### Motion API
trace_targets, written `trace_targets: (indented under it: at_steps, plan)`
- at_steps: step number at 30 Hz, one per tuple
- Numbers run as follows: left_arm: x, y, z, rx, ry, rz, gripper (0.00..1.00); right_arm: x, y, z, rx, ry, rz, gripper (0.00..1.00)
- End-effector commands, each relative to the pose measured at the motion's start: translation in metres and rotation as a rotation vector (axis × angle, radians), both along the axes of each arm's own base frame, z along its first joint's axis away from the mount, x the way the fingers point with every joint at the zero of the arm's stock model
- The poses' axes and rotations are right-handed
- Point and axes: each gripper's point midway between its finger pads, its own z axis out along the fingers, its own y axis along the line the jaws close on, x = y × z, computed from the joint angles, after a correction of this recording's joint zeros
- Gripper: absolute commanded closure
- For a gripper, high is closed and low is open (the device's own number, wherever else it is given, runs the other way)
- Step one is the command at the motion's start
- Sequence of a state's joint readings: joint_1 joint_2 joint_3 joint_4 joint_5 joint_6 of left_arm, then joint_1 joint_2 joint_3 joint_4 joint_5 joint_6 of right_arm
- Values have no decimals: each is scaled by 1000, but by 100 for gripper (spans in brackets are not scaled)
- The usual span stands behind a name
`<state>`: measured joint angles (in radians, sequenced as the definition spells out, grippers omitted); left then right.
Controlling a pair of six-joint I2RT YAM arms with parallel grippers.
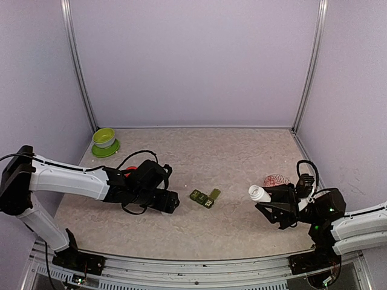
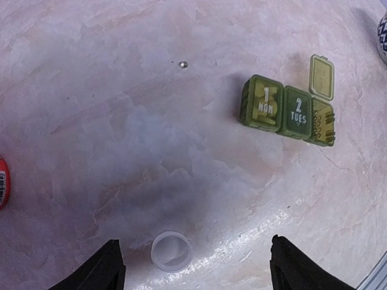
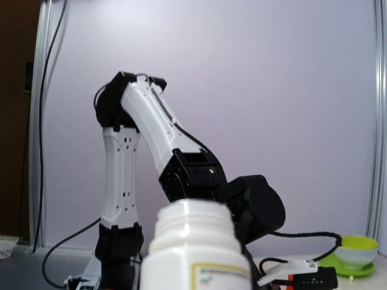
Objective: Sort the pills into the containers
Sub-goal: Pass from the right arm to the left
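Observation:
The containers are three joined dark green boxes mid-table; in the left wrist view the containers read MON and TUES, and the third box's lid stands open. One tiny round pill lies loose on the table beyond them. My left gripper is open and low over the table, left of the boxes. A translucent white cap lies between its fingers, touching neither. My right gripper is shut on a white bottle, whose uncapped neck points toward the left arm.
A lime-green bowl sits at the back left corner. A round patterned object lies just behind the right gripper. A red object is beside the left wrist. Walls close in the table on three sides.

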<state>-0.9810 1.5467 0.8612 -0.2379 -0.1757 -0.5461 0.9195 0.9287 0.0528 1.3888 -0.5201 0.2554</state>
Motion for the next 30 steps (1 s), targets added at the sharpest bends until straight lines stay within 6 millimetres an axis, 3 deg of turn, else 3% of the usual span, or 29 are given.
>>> trace_targets:
  at_steps: [1,10,16,19,23,26,28,30]
  plan:
    - [-10,10,-20,72,32,5,21,6,4,-19,-71,48,-13,74]
    - [-15,13,-33,114,49,-2,36,9,7,-27,-97,74,-15,74]
    - [-16,10,-25,65,27,-8,31,7,10,-33,-114,80,9,74]
    - [-21,-12,8,-75,-29,-76,24,3,13,-37,-127,77,43,74]
    - [-42,-50,94,-373,-139,-258,17,0,17,-41,-143,80,77,74]
    - [-61,-69,148,-540,-198,-386,14,0,21,-44,-155,92,90,75]
    - [-74,-83,171,-596,-218,-457,13,1,22,-47,-163,101,92,75]
    - [-84,-98,180,-601,-218,-506,13,3,24,-48,-168,111,95,74]
